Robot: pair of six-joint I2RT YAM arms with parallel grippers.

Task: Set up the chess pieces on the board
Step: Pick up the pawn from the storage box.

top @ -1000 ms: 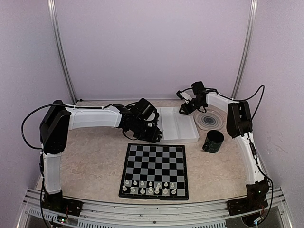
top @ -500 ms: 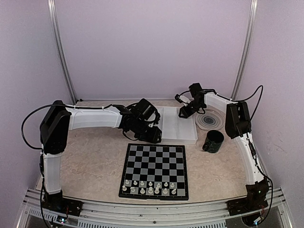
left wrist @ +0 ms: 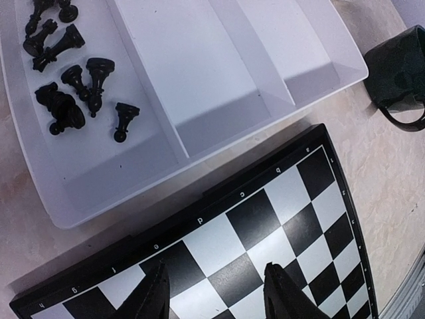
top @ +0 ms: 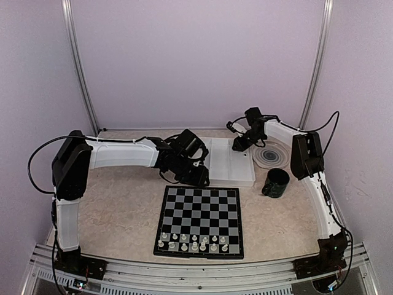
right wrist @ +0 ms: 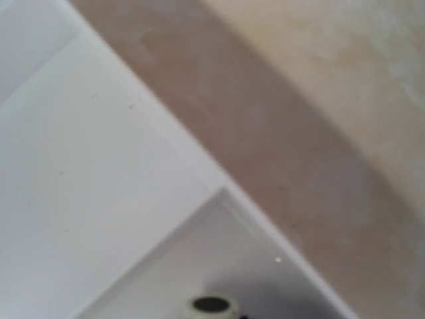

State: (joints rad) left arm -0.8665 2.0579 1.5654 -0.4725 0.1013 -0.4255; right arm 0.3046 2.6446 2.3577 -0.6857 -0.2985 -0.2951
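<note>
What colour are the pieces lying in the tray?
Black. The pieces show best in the left wrist view.

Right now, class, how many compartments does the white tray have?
3, side by side: the compartment holding black chess pieces, the middle compartment, the compartment nearest the dark mug. The far end of the white tray is cropped.

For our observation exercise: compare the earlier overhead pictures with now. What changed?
The right tool edged slightly left, over the white tray's right end; no grab or release is visible. The left tool, board, white pieces and mug stayed put.
</note>
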